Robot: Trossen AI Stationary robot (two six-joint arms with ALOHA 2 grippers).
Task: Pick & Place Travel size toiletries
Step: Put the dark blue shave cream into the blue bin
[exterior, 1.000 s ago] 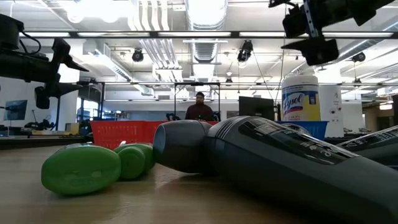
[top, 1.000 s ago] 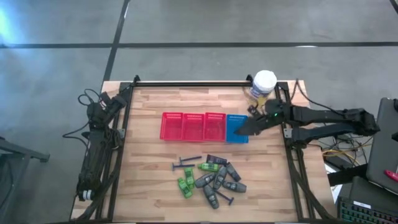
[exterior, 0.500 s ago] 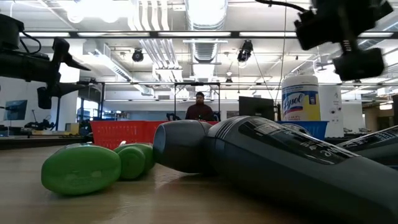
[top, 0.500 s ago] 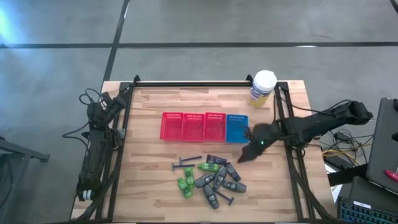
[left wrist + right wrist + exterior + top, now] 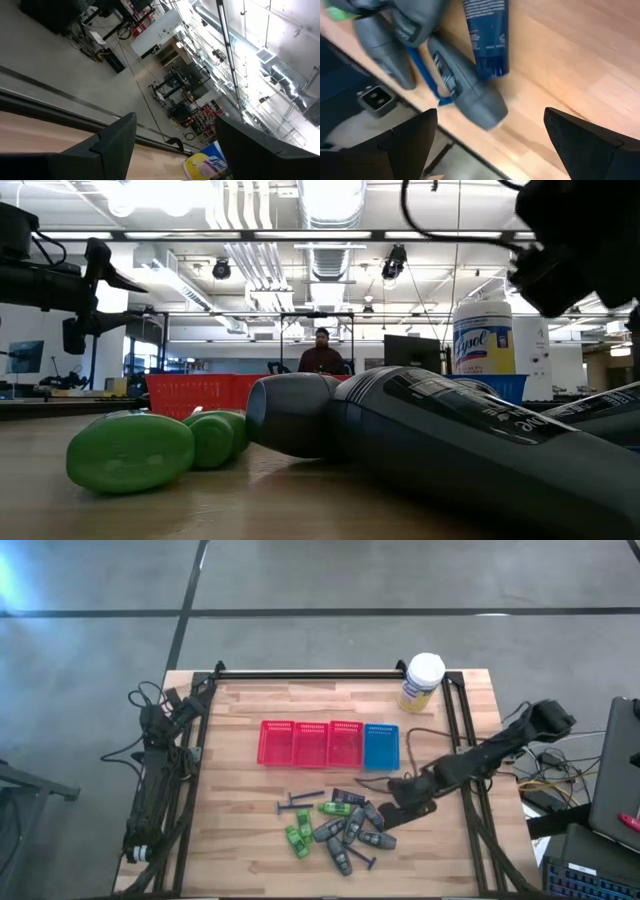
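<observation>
The travel size toiletries (image 5: 340, 825) lie in a loose pile on the wooden table near its front edge: green little bottles (image 5: 298, 838), dark grey tapered tubes (image 5: 352, 830) and thin T-shaped sticks (image 5: 300, 802). In the low view a green bottle (image 5: 130, 450) and a grey tube (image 5: 450, 440) lie on their sides. My right gripper (image 5: 392, 806) hangs open just above the pile's right side, slanting down; its wrist view shows the open gripper (image 5: 490, 114) over a grey tube (image 5: 470, 90) and a dark blue tube (image 5: 487, 35). My left gripper (image 5: 175, 145) is open, its arm folded at the table's left edge.
A row of red mesh baskets (image 5: 310, 743) with a blue one (image 5: 381, 746) at its right end stands in the table's middle. A yellow canister with a white lid (image 5: 423, 680) stands at the far right corner. A person (image 5: 321, 350) is in the room beyond.
My right gripper has swung from above the blue basket toward the table's near edge and down, tipping its fingers more steeply downward, and now hangs at the right side of the toiletries pile. The toiletries have not moved.
</observation>
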